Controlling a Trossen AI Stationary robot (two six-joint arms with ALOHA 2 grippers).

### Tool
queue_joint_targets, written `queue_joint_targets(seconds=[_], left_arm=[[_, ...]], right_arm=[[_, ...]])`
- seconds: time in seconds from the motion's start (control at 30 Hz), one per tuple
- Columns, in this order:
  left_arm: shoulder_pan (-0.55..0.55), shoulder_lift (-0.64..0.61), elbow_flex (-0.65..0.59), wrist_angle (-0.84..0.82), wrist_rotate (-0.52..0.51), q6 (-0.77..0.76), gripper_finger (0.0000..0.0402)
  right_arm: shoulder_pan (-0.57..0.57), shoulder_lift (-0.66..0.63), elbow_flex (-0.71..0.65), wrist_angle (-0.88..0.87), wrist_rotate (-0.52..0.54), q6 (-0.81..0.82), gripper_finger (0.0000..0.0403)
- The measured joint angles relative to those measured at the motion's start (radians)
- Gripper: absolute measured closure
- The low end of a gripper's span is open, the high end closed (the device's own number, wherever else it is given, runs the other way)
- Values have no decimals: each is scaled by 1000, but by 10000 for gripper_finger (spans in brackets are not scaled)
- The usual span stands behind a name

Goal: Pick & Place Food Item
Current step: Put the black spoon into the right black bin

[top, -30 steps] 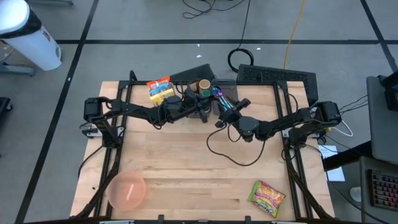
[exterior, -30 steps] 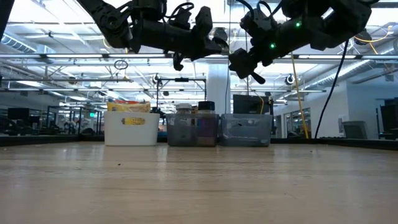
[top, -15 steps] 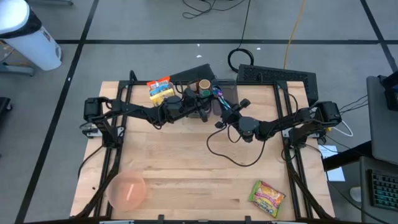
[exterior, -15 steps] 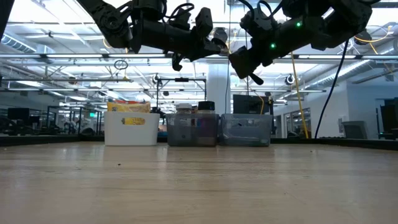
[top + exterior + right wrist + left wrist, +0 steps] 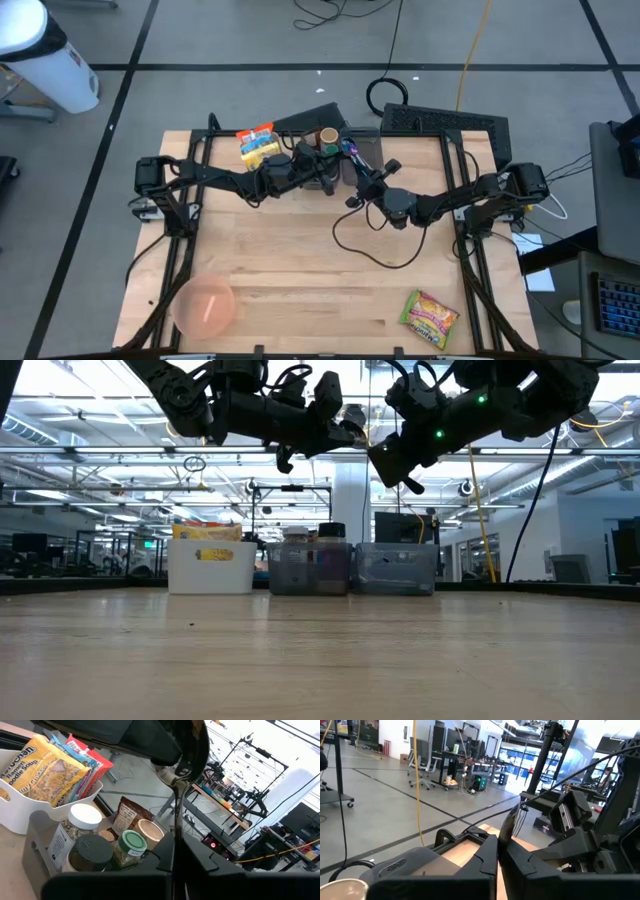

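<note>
A yellow-green food packet (image 5: 430,315) lies flat on the wooden table near its front right corner. A pink bowl (image 5: 205,305) stands at the front left. Both arms hang high over the far middle of the table, their grippers pointing level. My left gripper (image 5: 333,178) is shut on a metal spoon, above the middle bin (image 5: 325,140). My right gripper (image 5: 358,170) is just to its right, also shut with the spoon's handle between its fingers (image 5: 200,865). In the low view both grippers (image 5: 350,428) (image 5: 410,482) are well above the bins.
Three bins stand in a row at the far edge: a white bin (image 5: 30,810) with noodle-soup packets (image 5: 47,772), a middle bin with jars (image 5: 85,820), and a clear bin (image 5: 395,568). A loose black cable (image 5: 370,250) droops below the right arm. Bare wood lies mid-table.
My right gripper has shut its fingers in place, closing on the spoon's handle. Both arms have otherwise stayed where they were.
</note>
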State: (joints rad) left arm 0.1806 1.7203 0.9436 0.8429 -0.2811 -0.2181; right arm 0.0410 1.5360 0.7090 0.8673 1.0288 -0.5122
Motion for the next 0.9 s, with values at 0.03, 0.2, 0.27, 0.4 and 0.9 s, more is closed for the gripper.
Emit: queue_joint_targets(seconds=[0.03, 0.2, 0.27, 0.4, 0.9], left_arm=[[0, 0, 0, 0, 0, -2, 391], [0, 0, 0, 0, 3, -4, 397], [0, 0, 0, -1, 7, -6, 392], [1, 0, 0, -1, 18, -28, 363], [80, 0, 0, -5, 276, -12, 227]], right_arm=[[0, 0, 0, 0, -5, 0, 394], [0, 0, 0, 2, -6, 1, 392], [0, 0, 0, 2, -7, 1, 396], [0, 0, 0, 3, -8, 2, 396], [0, -10, 0, 18, -9, -24, 400]])
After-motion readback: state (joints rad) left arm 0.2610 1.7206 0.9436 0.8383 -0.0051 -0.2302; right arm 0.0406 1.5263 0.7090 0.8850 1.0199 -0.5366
